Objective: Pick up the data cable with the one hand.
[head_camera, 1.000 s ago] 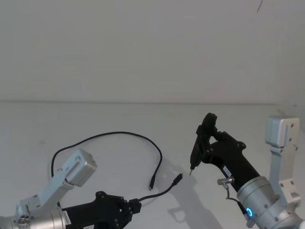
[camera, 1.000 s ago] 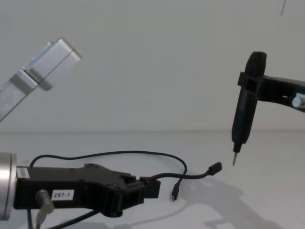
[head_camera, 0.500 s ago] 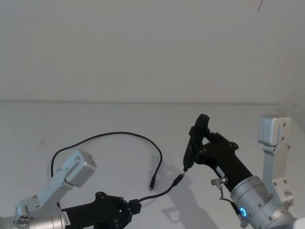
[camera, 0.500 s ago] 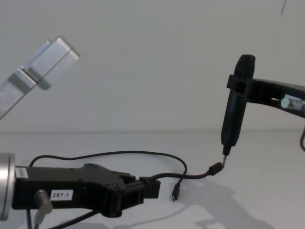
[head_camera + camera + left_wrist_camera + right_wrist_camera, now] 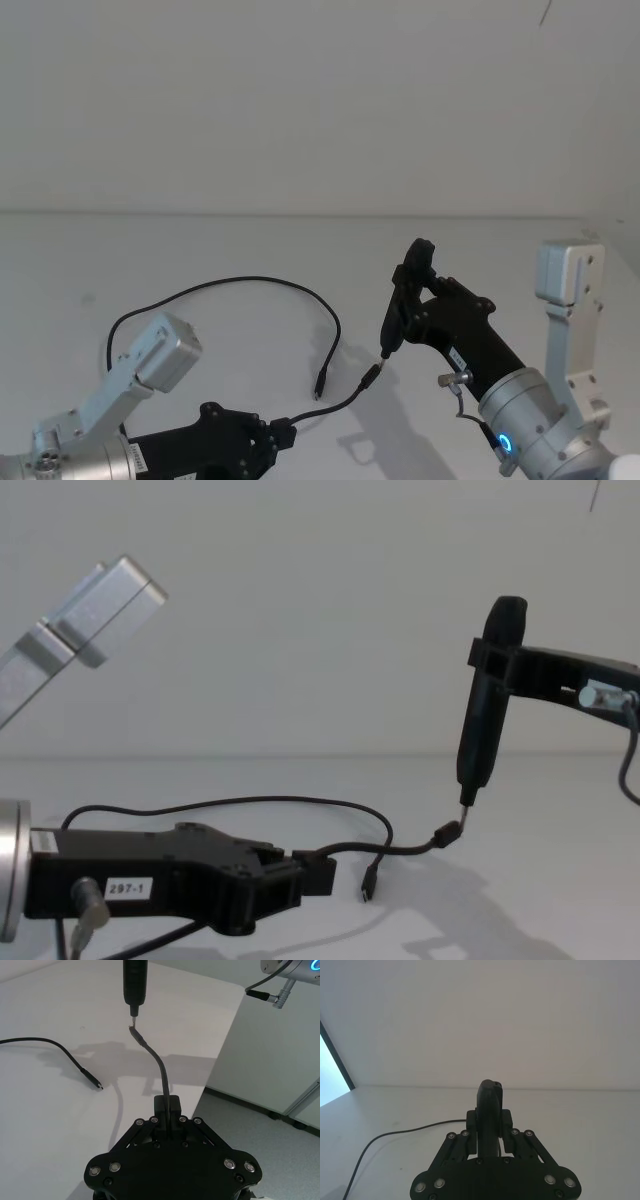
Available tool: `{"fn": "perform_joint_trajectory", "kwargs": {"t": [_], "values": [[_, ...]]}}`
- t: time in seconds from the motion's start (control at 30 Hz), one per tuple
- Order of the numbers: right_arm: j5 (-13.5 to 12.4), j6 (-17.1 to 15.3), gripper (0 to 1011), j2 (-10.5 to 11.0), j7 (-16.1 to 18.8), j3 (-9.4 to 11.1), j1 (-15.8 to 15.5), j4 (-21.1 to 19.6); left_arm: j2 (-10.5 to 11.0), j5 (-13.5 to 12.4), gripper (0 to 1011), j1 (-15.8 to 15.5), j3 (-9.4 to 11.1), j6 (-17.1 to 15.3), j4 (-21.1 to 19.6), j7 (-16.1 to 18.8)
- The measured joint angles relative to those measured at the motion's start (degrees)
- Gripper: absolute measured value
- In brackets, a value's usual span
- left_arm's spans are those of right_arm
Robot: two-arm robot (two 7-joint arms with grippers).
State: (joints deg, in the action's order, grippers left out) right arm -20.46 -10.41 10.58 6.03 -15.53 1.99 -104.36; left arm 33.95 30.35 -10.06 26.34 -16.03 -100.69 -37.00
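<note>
Data cable [image 5: 240, 290], white table [image 5: 80, 260], blank wall [image 5: 300, 100]

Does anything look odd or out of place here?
One thing: the right gripper holds an upright black pen-like tool, its metal tip meeting the raised plug of the data cable. The left gripper grips that cable near this end, holding it above the table. Nothing looks damaged.

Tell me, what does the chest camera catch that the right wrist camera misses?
Chest view: the left gripper shut on the data cable, its white 297-1 label, and the tool tip meeting the raised cable plug. Right wrist view: the right gripper from behind. Both: the black pen-like tool it clamps, and cable on the white table.
</note>
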Motion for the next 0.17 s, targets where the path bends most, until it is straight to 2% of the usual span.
{"fn": "perform_joint_trajectory", "kwargs": {"t": [0.17], "values": [[0.2, 0.0, 279, -0.2, 0.1, 0.0, 0.1, 0.2, 0.0, 0.0, 48, 0.0, 0.0, 0.0, 0.0, 0.0]]}}
